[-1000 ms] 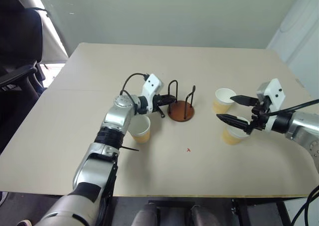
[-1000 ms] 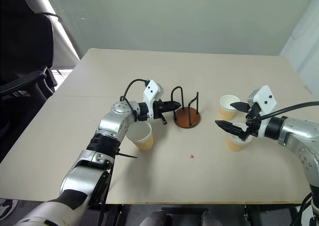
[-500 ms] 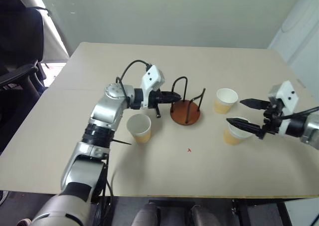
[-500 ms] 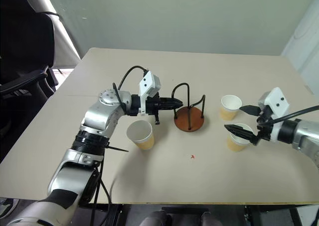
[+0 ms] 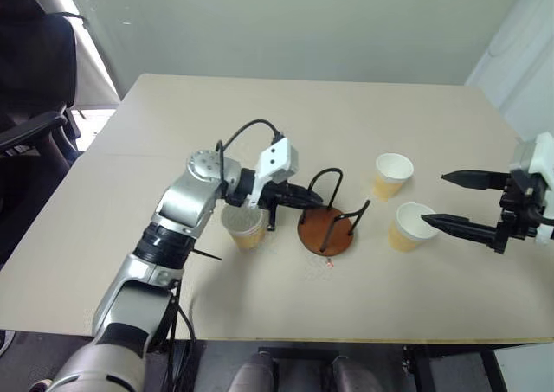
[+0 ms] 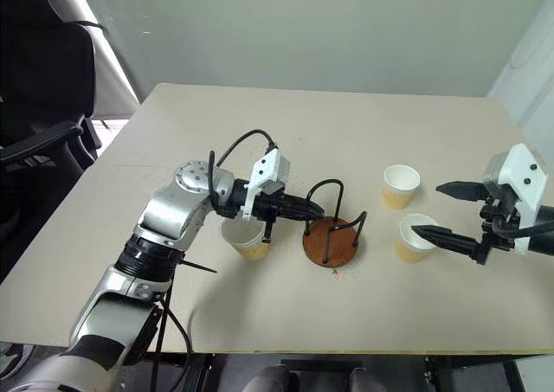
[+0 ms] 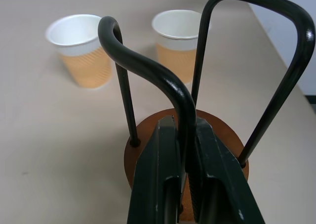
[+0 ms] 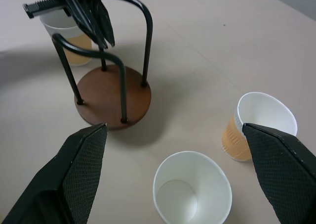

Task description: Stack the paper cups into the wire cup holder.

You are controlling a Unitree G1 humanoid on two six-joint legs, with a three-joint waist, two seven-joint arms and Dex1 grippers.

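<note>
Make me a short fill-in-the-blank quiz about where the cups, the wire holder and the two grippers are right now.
1. The left gripper is shut on a wire loop of the ____.
2. The number of paper cups standing on the table is ____.
3. The right gripper, near two cups, has its fingers ____.
4. The wire cup holder holds ____ cups.

Missing words: wire cup holder; three; open; no

Lighting even, diffuse, moderately bright. Daylight glare at window strip (image 5: 76,28), upper left of frame. Soft faint shadows on table (image 5: 415,297) beside cups. Head views sharp. Left wrist view: fingers (image 7: 158,184) at bottom slightly soft. Mild wide-angle distortion at edges.
</note>
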